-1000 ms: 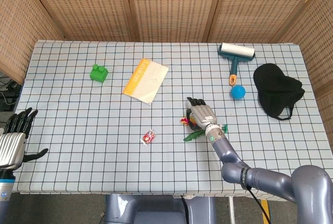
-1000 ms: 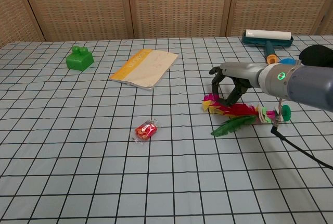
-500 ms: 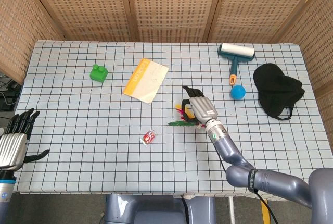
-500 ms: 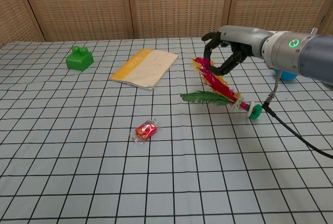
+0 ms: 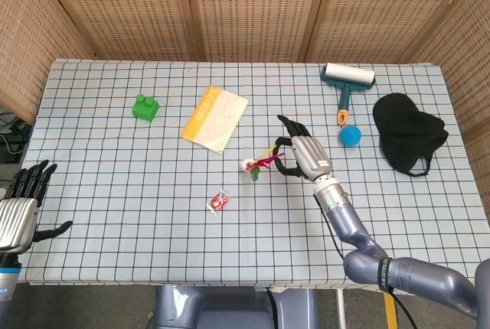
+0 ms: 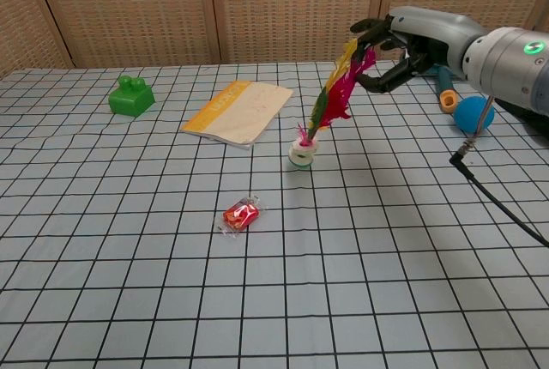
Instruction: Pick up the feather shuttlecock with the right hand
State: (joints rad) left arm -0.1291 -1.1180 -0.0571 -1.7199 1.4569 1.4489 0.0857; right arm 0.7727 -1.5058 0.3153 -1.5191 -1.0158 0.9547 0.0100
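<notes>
Right robot hand [image 6: 396, 47] pinches the feather shuttlecock [image 6: 328, 105] by its feather tips, base resting below on the bench [image 6: 171, 283]. Lift step; next probably just raise it steadily.

Head view looks steeply down over the whole table [image 5: 92, 214]; chest view crosses it low, nearer.

Quick count of what's on the worktop [image 5: 115, 191]: one feather shuttlecock [image 5: 258, 164], one green block [image 5: 145, 106], one booklet [image 5: 215, 118], one wrapped candy [image 5: 220, 202], one lint roller [image 5: 347, 84], one blue ball [image 5: 351, 135], one black cap [image 5: 408, 131]. Two hands: right hand [image 5: 309, 154], left hand [image 5: 21, 206].
</notes>
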